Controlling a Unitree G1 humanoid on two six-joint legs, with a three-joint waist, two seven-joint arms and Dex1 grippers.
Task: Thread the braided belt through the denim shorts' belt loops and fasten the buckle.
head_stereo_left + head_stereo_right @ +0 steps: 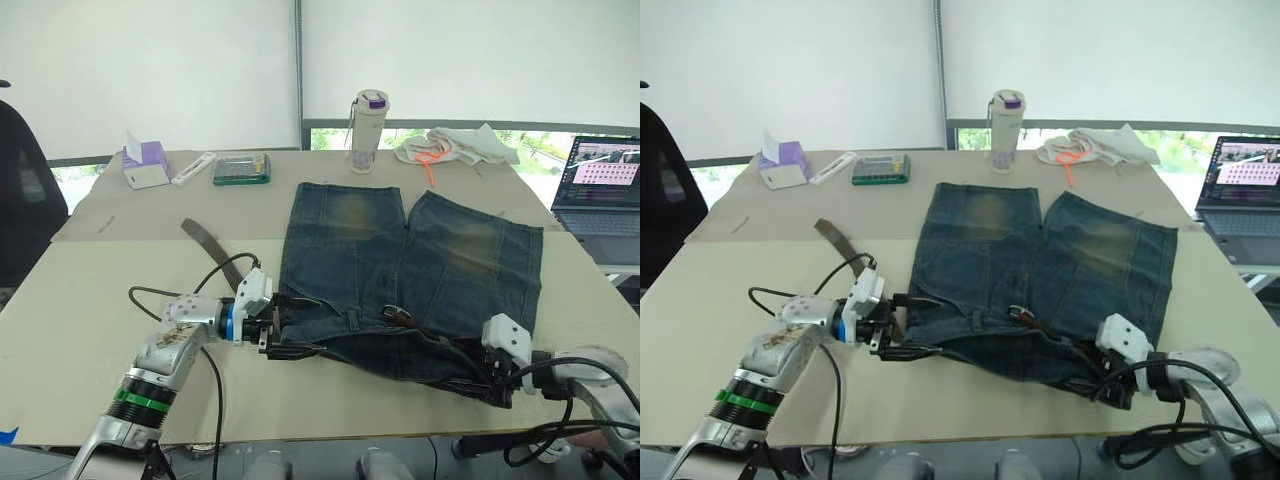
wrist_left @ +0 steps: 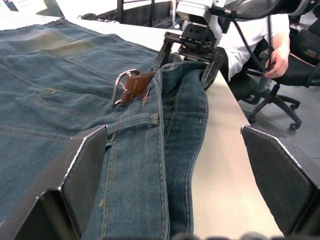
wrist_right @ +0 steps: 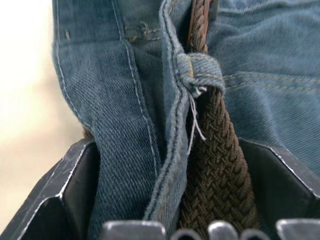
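On the tan table (image 1: 90,300) in the left eye view, the denim shorts (image 1: 420,250) lie flat, waistband nearest the robot. The left gripper (image 1: 285,335) sits at the waistband's 9 o'clock end; the right gripper (image 1: 490,385) sits at its 4 o'clock corner. The braided belt (image 1: 212,245) trails out toward 10 o'clock, its long axis running along the waistband.

In the left wrist view, the fingers stand wide apart, straddling the waistband; the buckle (image 2: 127,86) lies ahead, past a belt loop (image 2: 132,121).

In the right wrist view, the fingers are spread around waistband and belt, which passes under another loop (image 3: 202,67). The right gripper looks nearer the buckle.
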